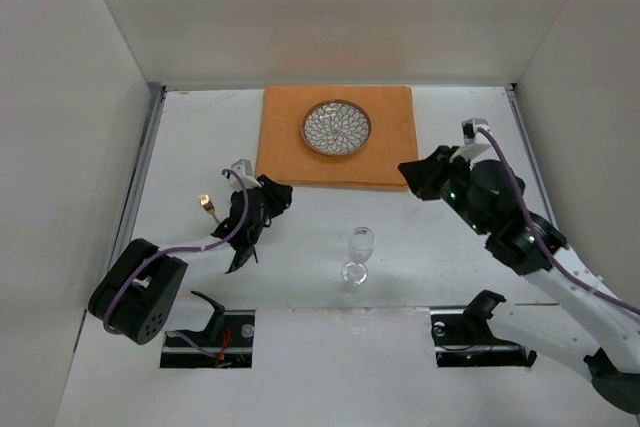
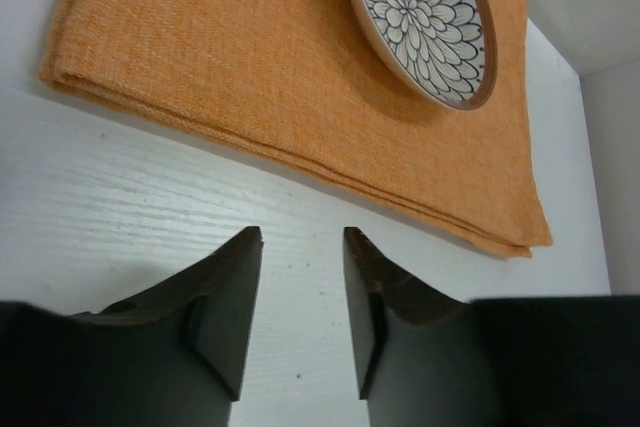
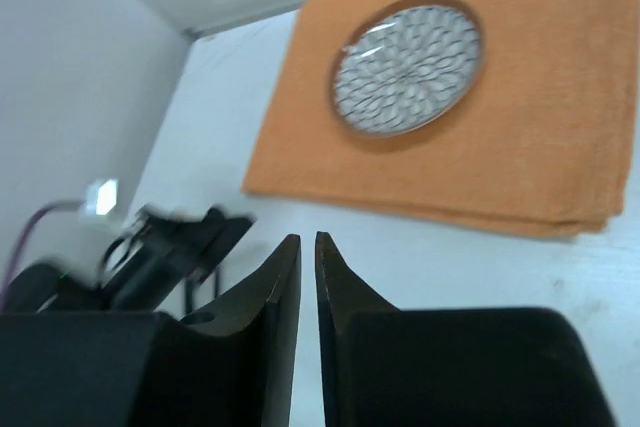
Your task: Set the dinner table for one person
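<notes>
The white dinner table (image 1: pixel 420 237) carries an orange cloth mat (image 1: pixel 390 147) at the back centre, with a patterned plate (image 1: pixel 337 127) on it. A clear stemmed glass (image 1: pixel 358 252) stands upright in the middle of the table. My left gripper (image 1: pixel 280 193) is open and empty, low over the table just short of the mat's front left edge; in its wrist view (image 2: pixel 302 237) bare table shows between the jaws. My right gripper (image 1: pixel 410 173) hangs by the mat's front right corner, its jaws (image 3: pixel 307 239) nearly together with nothing between them.
A small gold-coloured item (image 1: pixel 205 203) lies left of the left arm, partly hidden by it. Metal rails (image 1: pixel 143 172) run along both side edges. White walls enclose the table. The plate (image 2: pixel 420 17) and the mat (image 2: pixel 250 77) lie ahead of the left gripper.
</notes>
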Motion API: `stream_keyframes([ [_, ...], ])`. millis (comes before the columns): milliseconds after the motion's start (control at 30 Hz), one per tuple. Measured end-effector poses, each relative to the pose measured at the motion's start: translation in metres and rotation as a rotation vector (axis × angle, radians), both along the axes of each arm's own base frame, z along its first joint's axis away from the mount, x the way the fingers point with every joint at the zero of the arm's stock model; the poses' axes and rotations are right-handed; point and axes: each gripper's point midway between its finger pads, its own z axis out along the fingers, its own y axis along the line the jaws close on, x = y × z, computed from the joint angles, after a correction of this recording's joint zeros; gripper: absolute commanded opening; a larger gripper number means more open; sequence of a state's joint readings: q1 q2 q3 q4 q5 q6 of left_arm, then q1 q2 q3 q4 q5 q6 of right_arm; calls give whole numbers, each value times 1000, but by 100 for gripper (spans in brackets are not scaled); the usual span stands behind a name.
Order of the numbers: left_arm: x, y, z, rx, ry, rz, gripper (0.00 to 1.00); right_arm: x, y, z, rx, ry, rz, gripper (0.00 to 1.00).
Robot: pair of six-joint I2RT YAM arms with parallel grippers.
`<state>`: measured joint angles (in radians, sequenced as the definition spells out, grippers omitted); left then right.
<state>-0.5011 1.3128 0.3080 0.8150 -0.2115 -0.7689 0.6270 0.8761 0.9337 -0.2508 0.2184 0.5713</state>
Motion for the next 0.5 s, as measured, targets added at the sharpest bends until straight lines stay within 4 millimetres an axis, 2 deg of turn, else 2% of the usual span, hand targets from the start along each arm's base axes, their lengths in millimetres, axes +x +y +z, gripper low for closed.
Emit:
stream_keyframes([
  [33,-1,-3,1,0,-2,-10,28,-18,4,12,-7,-11,41,19],
  [100,-2,-10,4,-3,-8,-28,28,-53,13,31,-32,-14,131,32],
  [133,-3,-13,5,-3,-10,-36,28,-65,18,35,-49,-4,169,39],
  [200,-3,-18,7,-3,-16,-50,29,-85,28,34,-120,37,239,48],
  [300,-4,-21,10,-2,-21,-60,31,-102,47,13,-281,121,317,50],
  [400,-3,-21,10,0,-23,-59,32,-107,63,-17,-456,194,360,50],
  [500,-2,-19,10,0,-23,-55,33,-112,68,-49,-619,261,391,50],
])
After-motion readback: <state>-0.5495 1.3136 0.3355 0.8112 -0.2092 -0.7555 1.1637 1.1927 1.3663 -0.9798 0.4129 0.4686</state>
